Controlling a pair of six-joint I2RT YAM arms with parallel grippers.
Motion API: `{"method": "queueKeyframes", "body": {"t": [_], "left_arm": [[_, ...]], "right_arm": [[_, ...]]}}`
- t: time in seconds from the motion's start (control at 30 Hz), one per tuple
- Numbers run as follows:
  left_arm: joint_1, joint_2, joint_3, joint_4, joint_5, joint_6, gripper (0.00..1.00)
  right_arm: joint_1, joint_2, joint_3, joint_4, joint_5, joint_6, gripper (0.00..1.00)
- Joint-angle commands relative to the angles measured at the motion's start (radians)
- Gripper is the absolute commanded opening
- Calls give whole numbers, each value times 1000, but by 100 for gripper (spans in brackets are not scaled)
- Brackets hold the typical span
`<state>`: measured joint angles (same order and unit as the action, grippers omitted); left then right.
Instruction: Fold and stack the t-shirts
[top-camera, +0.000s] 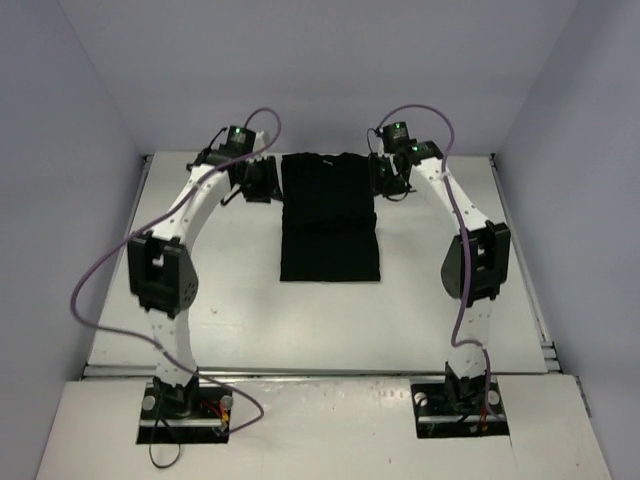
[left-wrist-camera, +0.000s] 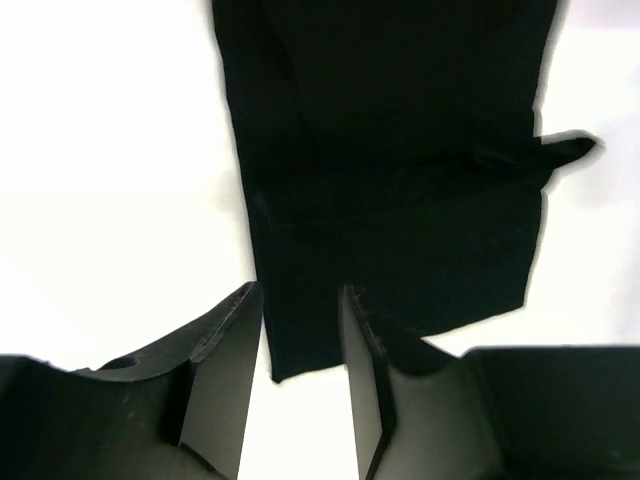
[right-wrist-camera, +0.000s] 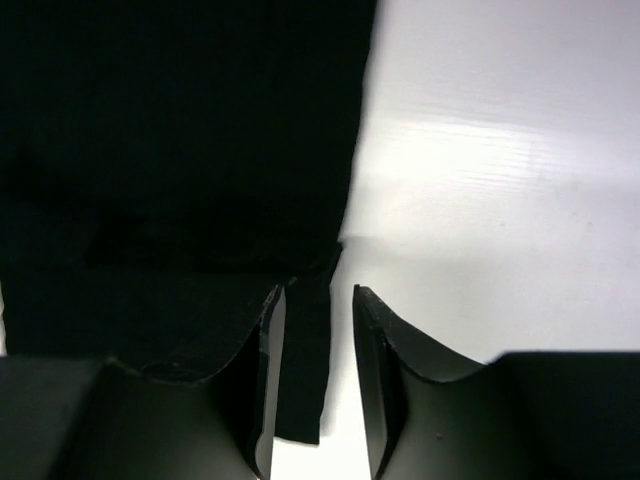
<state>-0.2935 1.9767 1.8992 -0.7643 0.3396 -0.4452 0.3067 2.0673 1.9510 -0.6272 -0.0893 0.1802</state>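
Observation:
A black t-shirt (top-camera: 330, 215) lies folded into a long rectangle on the white table (top-camera: 240, 300), at the middle rear. My left gripper (top-camera: 255, 180) hovers at its left edge, my right gripper (top-camera: 390, 180) at its right edge. In the left wrist view the left gripper (left-wrist-camera: 300, 292) is open, with a corner of the t-shirt (left-wrist-camera: 400, 150) lying flat between its fingers. In the right wrist view the right gripper (right-wrist-camera: 317, 292) is open too, and a narrow strip of the t-shirt (right-wrist-camera: 180, 130) lies between its fingers, touching neither.
Pale walls (top-camera: 70, 120) close in the table on the left, rear and right. Purple cables (top-camera: 100, 270) loop off both arms. The arm bases (top-camera: 180, 400) sit at the near edge.

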Motion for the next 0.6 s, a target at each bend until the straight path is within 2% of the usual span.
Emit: {"method": "queueKeyframes", "body": {"t": [0.0, 0.13, 0.3, 0.43, 0.57], "left_arm": [[-94, -219, -305, 181, 2, -37, 34], [-156, -223, -511, 312, -10, -95, 34], [-171, -152, -562, 373, -42, -109, 33], [-172, -116, -585, 416, -50, -124, 33], [-174, -101, -601, 422, -57, -126, 33]], "right_arm": [[58, -120, -136, 12, -194, -114, 32], [110, -98, -219, 20, -295, -159, 32], [141, -21, -219, 26, -334, -206, 31], [120, 109, -116, 25, -342, -245, 30], [79, 240, 59, 21, -316, -249, 30]]}}
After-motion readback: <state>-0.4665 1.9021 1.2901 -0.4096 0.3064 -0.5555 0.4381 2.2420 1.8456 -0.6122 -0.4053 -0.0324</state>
